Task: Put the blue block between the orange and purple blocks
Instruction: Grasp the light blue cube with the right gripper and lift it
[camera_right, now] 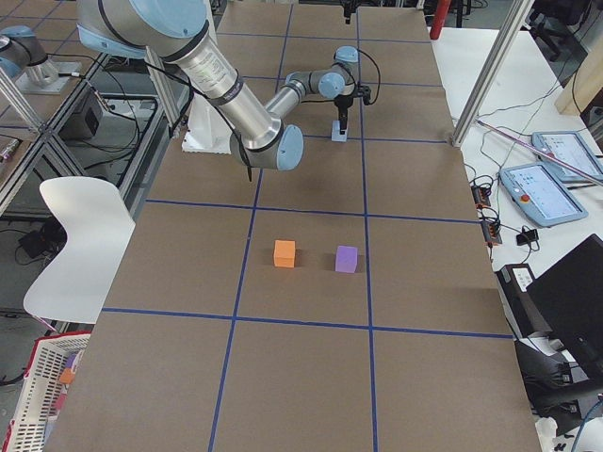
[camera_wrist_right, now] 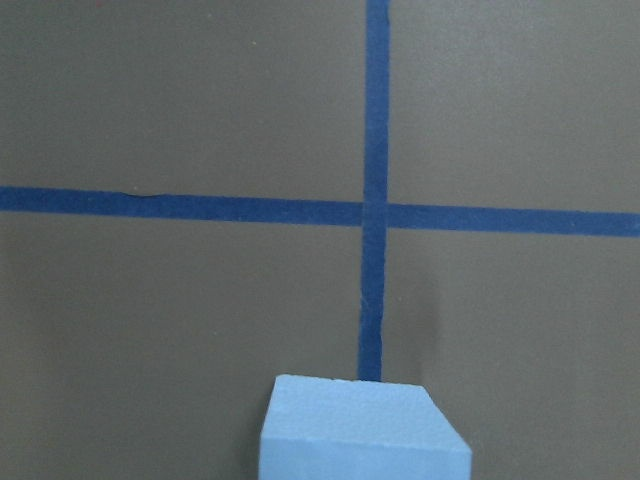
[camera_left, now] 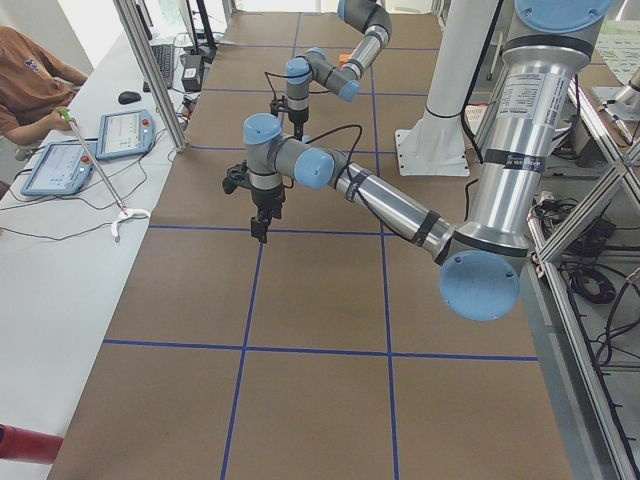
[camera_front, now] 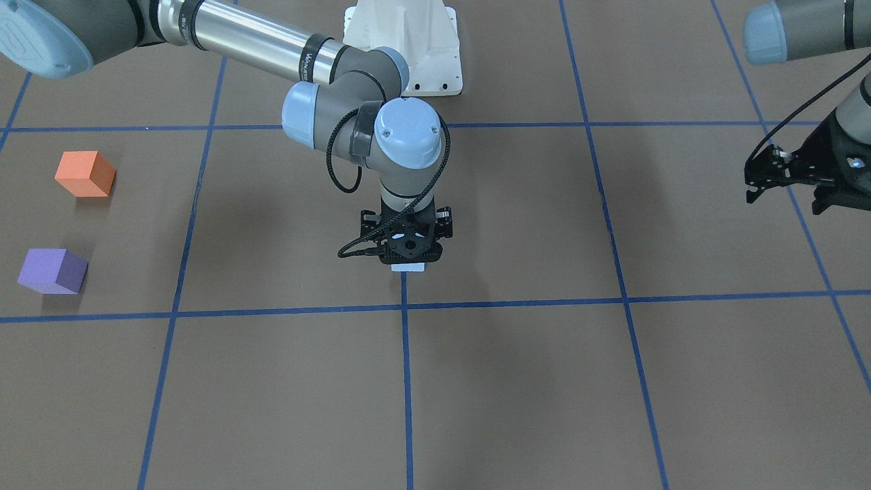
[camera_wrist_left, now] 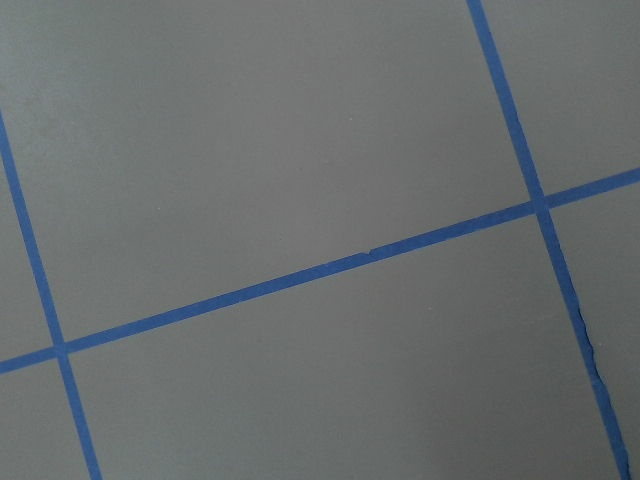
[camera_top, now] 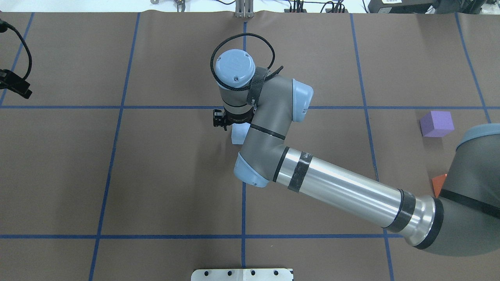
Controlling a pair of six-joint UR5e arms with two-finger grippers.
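Points right gripper (camera_front: 408, 254) straight down over blue block (camera_front: 408, 267) for top grasp; cannot tell if clamped. Leaves orange block (camera_front: 85, 173), purple block (camera_front: 52, 271) far off sideways, gap between free for it.

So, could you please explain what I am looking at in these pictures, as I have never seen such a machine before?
These are six camera views of one moment. The machine is a robot with two jointed arms, each ending in a two-finger pincer, at a brown table marked with blue tape lines. One camera faces the robot, one looks down over its shoulders, two stand at the table's ends, and one rides on each wrist. On the table lie an orange block and a purple block, apart, and a pale blue block near the middle. The right pincer hangs directly over the blue block; whether it grips it I cannot tell. The left pincer is off to the side over bare table, with nothing seen in it.
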